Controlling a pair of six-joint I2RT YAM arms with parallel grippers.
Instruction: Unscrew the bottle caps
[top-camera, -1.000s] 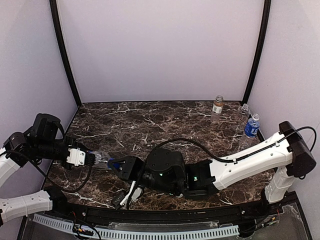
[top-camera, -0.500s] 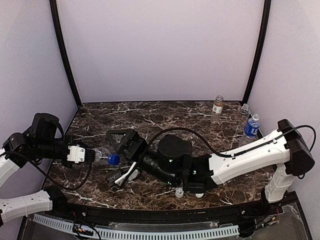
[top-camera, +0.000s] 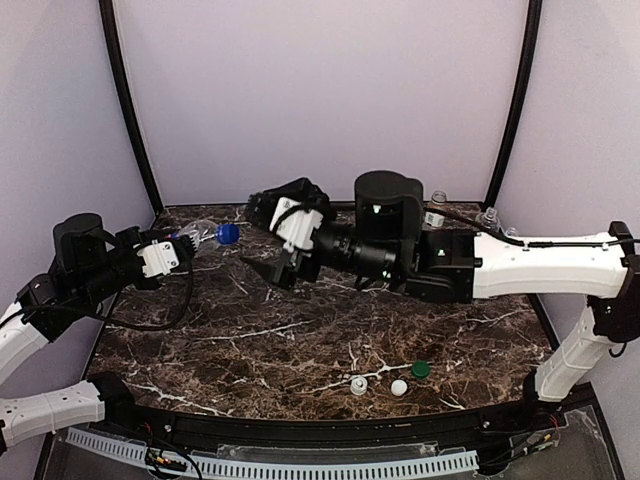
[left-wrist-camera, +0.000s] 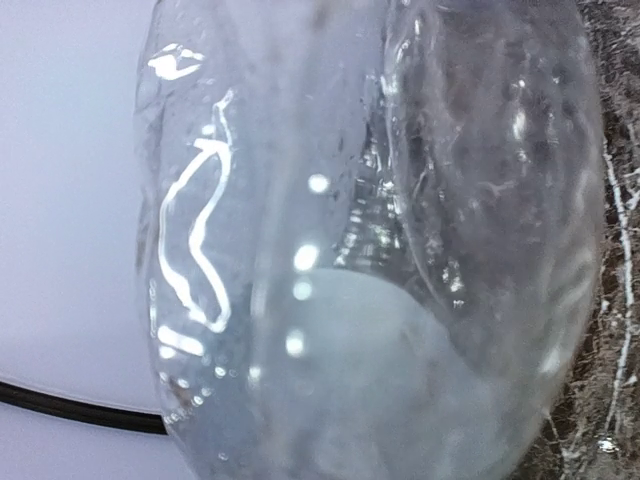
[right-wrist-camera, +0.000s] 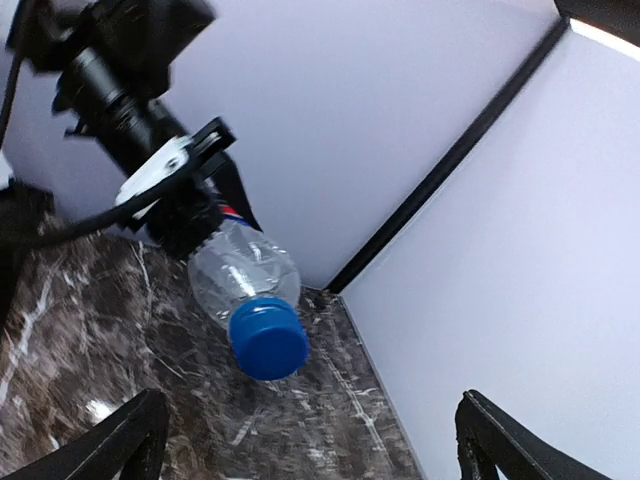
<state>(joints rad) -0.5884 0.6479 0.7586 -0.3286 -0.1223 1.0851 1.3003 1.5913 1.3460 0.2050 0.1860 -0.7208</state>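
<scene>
left gripper (top-camera: 182, 243) clamped on clear bottle (top-camera: 203, 232), 1 blue cap (top-camera: 228, 234) on it | right gripper (top-camera: 264, 238) spread wide, empty | lying loose: 2 white caps (top-camera: 399, 387), 1 green cap (top-camera: 420, 369)

The bottle (left-wrist-camera: 380, 250) crowds the left wrist view (blurred, edges cropped), hiding the left gripper (top-camera: 186, 244) there.

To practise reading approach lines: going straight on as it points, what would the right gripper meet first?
Probably the blue cap of the clear bottle held by the left gripper. It lies ahead between the right gripper's open fingers, though depth is unclear.
</scene>
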